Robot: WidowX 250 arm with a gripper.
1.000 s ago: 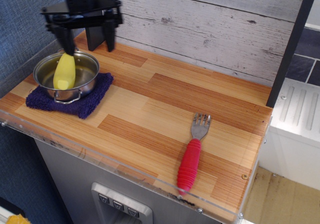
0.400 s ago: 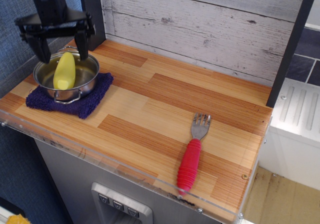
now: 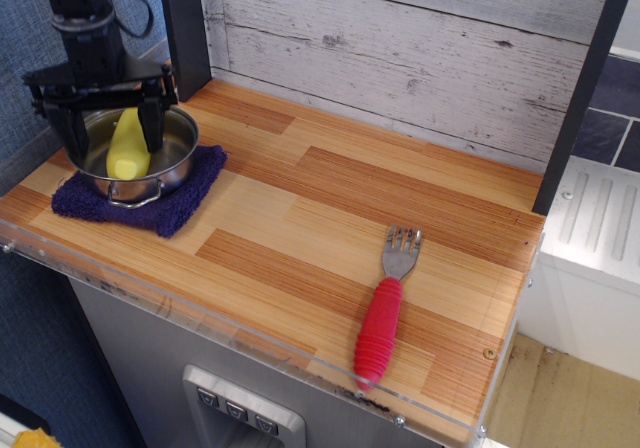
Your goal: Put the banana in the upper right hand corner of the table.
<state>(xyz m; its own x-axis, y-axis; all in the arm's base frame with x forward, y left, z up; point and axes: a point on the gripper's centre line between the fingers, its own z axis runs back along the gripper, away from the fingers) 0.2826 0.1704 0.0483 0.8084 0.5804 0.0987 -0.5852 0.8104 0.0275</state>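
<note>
The yellow banana (image 3: pixel 127 147) stands tilted inside a small steel pot (image 3: pixel 150 173) at the left end of the striped wood table (image 3: pixel 330 198). My black gripper (image 3: pixel 112 134) is open and lowered over the pot. One finger (image 3: pixel 70 136) is left of the banana and the other finger (image 3: pixel 152 121) is right of it, so the banana sits between them. I cannot tell whether either finger touches it.
The pot rests on a dark blue cloth (image 3: pixel 150 206). A red-handled fork (image 3: pixel 385 313) lies near the front right. A black post (image 3: pixel 186 28) stands at the back left, a dark post (image 3: pixel 585 98) at the right, and a plank wall (image 3: pixel 400 48) behind.
My gripper has moved left and forward from behind the pot, then come down so its open fingers now straddle the banana. The banana and the pot have not moved.
</note>
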